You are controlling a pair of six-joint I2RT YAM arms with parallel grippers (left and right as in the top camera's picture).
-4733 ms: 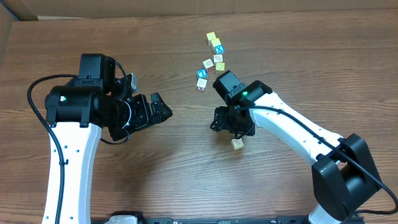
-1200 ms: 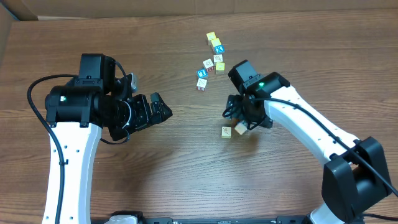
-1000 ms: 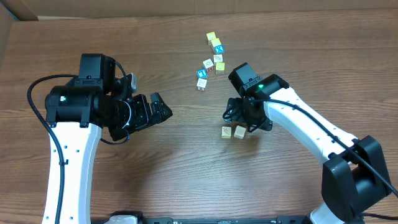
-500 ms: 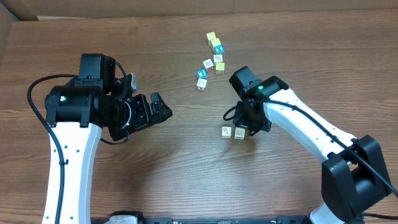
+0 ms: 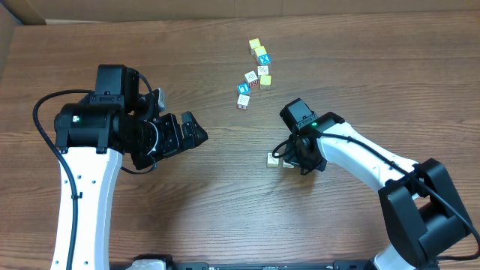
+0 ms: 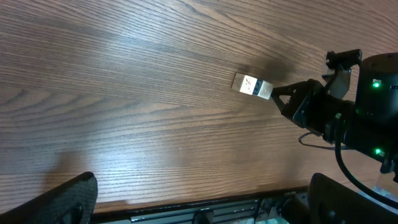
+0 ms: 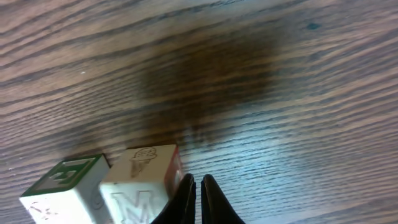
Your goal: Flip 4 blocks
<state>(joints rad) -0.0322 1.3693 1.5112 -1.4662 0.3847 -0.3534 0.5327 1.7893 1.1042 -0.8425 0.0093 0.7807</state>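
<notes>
Two blocks lie side by side on the wooden table. One has a green-bordered letter face (image 7: 62,185) and shows in the overhead view as the left block (image 5: 272,158). The other is cream with an ice-cream drawing and an M (image 7: 142,177), the right block (image 5: 286,163). My right gripper (image 7: 198,184) is shut with nothing in it. Its tips sit low against the cream block's right side (image 5: 294,159). My left gripper (image 5: 191,129) hangs open well to the left, holding nothing (image 6: 211,208). Its view shows the pair of blocks (image 6: 252,86).
A cluster of several more small cubes (image 5: 255,71) lies at the back of the table beyond the right arm. One of them has a white X on a blue face (image 5: 263,59). The table's front edge (image 6: 186,202) runs along the bottom of the left wrist view.
The right gripper has shut and dropped from above the blocks to the right side of the cream one. Both blocks stay side by side. The left arm has not moved.
</notes>
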